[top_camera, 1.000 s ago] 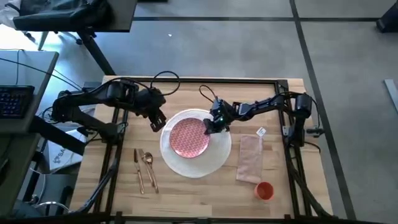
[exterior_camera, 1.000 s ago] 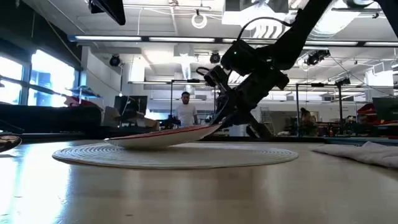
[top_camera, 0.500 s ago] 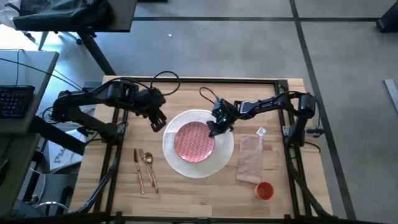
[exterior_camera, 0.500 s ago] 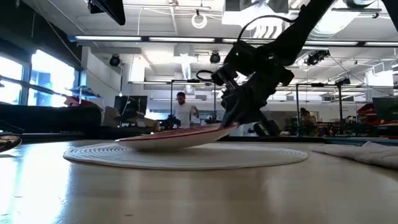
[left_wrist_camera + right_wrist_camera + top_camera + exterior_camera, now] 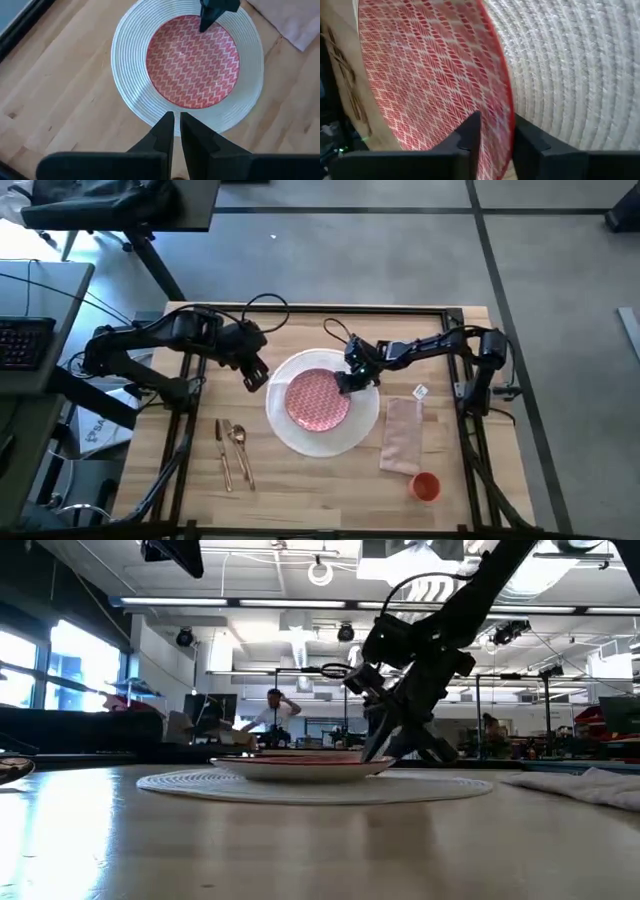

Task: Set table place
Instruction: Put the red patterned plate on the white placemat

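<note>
A large white round woven placemat lies at the middle of the light wood table. On it rests a smaller pink patterned plate, level in the low view. My right gripper is at the pink plate's far right rim, shut on it. My left gripper hovers shut just beyond the white placemat's left edge, holding nothing. Gold cutlery lies left of the plate and placemat. To their right lies a pale pink napkin, with a small orange cup nearer the table's front edge. My right gripper holds the pink plate by its rim on the far right side, the rim standing between the two fingers, one over the patterned face and one outside it. The fingers slant down from the table's far right. The plate lies level on the white placemat.
A black metal frame runs round the tabletop and both arm bases stand on it. A small white tag lies by the napkin's far end. Bare wood shows along the near edge. A person moves in the room beyond the table.
My right gripper has drawn the pink plate toward the table's right edge and come down. The plate's raised right side has sunk, so it now lies level instead of tilted. The white placemat under it has slid a little to the right as well.
</note>
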